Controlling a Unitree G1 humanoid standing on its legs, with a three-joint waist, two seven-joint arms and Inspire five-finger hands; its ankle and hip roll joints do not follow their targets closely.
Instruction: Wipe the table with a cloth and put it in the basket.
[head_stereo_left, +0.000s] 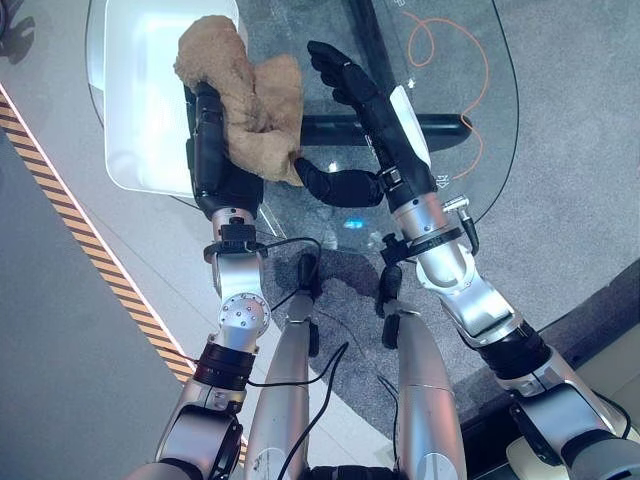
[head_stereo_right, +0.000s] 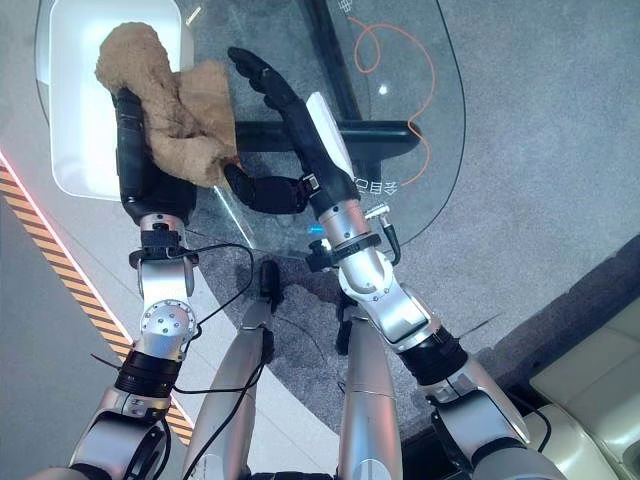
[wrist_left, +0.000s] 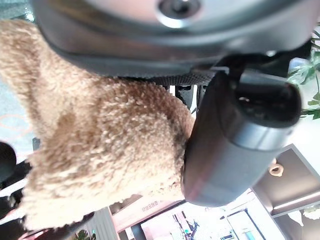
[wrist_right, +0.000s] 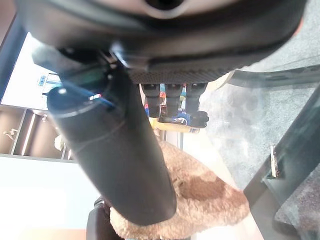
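Observation:
A fluffy brown cloth (head_stereo_left: 250, 95) hangs bunched over my left hand (head_stereo_left: 215, 150), which is shut on it. The cloth is off the surface, half above the white basket (head_stereo_left: 140, 100) and half above the round glass table (head_stereo_left: 455, 110). In the left wrist view the cloth (wrist_left: 100, 150) lies against the palm beside the thumb (wrist_left: 235, 145). My right hand (head_stereo_left: 375, 115) is open over the glass just right of the cloth, fingers straight and pointing away. Its thumb (wrist_right: 115, 160) reaches toward the cloth's lower edge (wrist_right: 200, 195).
The basket stands at the table's left edge. A black bar (head_stereo_left: 440, 125) of the table base and an orange cable (head_stereo_left: 440, 50) show through the glass. Yellow-black striped tape (head_stereo_left: 60, 190) runs along the floor at left; grey carpet surrounds the table.

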